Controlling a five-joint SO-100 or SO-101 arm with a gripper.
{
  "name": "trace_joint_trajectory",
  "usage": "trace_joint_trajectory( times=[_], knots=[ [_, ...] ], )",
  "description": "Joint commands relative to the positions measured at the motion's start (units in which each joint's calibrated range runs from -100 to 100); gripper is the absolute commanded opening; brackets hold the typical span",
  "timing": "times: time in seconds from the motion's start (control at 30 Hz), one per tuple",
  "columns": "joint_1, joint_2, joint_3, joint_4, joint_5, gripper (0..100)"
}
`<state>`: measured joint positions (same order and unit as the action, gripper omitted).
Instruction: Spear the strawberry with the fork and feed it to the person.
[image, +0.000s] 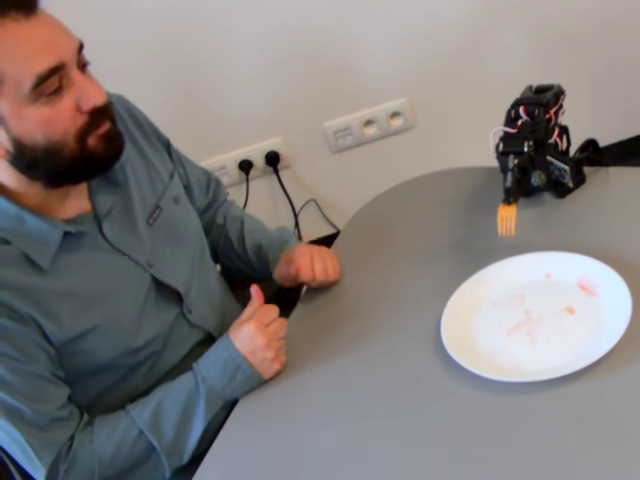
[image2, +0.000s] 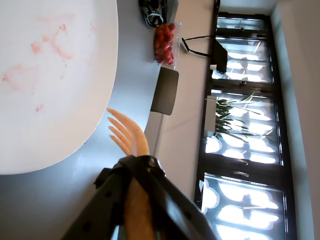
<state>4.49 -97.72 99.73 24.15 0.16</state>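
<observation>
— What do you have around the plate?

— One white plate (image: 470, 340) on your grey counter (image: 380, 400), carrying only pink smears; no loose strawberry shows on it. In the wrist view a clear punnet of strawberries (image2: 164, 44) sits further along the counter, beside a dark chair back (image2: 165, 91).

— And the fork?

— One orange fork (image: 507, 218), its tines hanging bare just beyond the plate's far rim. Your claw (image2: 134, 172) is closed tight round the fork's handle.

— The person?

— One bearded man (image: 90, 250) at the left of the fixed view, well apart from the fork, both fists (image: 262, 335) raised at the counter's edge. Two wall sockets (image: 368, 124) behind him, two black plugs (image: 258, 162) in one.
</observation>
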Motion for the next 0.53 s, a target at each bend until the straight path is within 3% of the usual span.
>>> trace_joint_trajectory(
  times=[0.0, 0.5],
  knots=[
    [-0.38, -0.16, -0.36, 0.13, 0.26, 2],
    [-0.38, -0.67, -0.45, 1.26, 0.37, 2]
  ],
)
